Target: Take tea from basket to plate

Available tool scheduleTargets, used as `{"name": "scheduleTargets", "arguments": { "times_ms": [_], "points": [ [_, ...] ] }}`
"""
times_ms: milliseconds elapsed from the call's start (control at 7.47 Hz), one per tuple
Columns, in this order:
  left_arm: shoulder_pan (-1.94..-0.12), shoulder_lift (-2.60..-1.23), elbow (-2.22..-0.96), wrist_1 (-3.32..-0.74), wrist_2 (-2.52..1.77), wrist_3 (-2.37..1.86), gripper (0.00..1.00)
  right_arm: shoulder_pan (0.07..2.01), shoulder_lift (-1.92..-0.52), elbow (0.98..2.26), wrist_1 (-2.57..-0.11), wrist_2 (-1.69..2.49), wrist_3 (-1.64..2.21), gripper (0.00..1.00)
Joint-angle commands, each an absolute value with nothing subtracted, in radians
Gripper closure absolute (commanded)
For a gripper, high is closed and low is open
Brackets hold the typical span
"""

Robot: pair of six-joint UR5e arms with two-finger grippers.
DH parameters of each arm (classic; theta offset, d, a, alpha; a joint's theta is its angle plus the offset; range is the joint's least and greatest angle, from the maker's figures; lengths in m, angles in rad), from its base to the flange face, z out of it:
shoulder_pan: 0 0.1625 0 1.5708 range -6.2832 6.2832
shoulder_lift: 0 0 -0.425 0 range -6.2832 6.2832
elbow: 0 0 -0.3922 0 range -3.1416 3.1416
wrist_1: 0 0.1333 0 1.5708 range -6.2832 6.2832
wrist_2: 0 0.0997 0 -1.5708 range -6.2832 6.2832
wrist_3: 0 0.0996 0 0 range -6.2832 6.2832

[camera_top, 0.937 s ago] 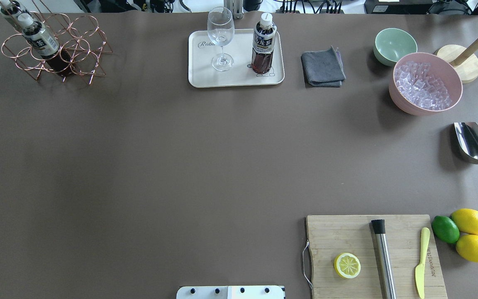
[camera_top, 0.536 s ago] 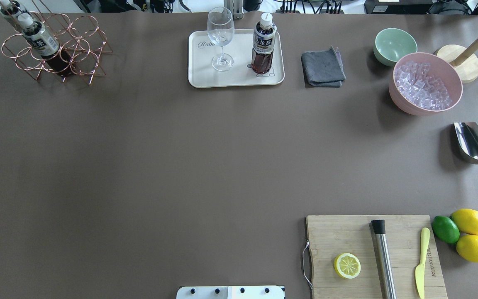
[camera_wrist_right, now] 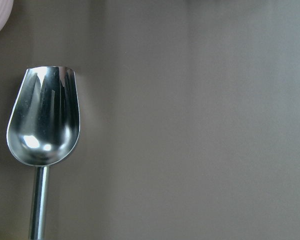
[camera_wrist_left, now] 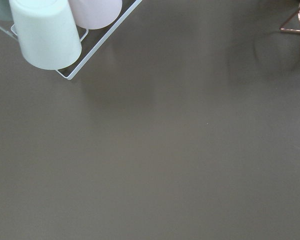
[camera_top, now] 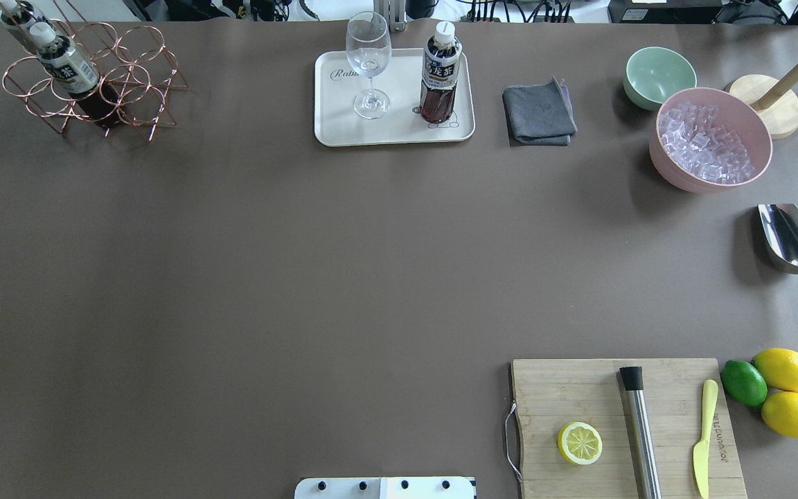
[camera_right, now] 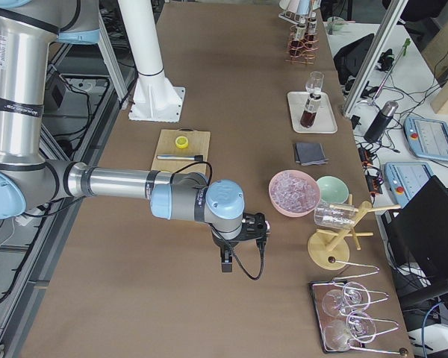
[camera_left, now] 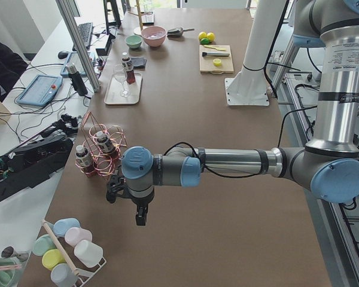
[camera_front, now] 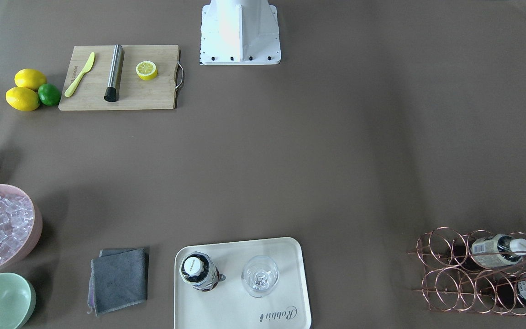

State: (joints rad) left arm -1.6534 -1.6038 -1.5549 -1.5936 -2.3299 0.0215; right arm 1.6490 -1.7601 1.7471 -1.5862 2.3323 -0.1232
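Because the tea (camera_top: 438,80) is a small plastic bottle nearly full of dark liquid, I judge it fairly heavy for its size. It should be stiff at the shoulder but smooth and likely slippery over the label, so I would grip it across the body just under the white cap. It is clear plastic, reddish-brown inside, with a white and dark-blue label. One stands upright on the plate (camera_top: 343,132), with a wine glass (camera_top: 369,66) toward the plate's other end. Two more lie tilted in the basket (camera_top: 143,83), well apart from the plate on my left side. My left claw (camera_left: 140,216) hangs over the counter beyond the basket from the plate. My right claw (camera_right: 225,262) hangs far off the plate's opposite side. Whether either is apart or together I cannot tell.
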Motion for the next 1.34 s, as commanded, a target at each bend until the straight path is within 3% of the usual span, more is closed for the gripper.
{"name": "scheduleTargets", "arguments": {
  "times_ms": [0,1205],
  "points": [
    [-1.654,-1.612,-1.568,-1.591,-2.338,0.015,0.02,1.648,-1.759,1.74,-1.586,2.329,-0.117,0.0],
    [-1.641,-1.628,-1.556,-1.591,-2.381,-0.052,0.02,1.648,-1.758,1.747,-1.586,2.326,-0.117,0.0]
  ]
}}
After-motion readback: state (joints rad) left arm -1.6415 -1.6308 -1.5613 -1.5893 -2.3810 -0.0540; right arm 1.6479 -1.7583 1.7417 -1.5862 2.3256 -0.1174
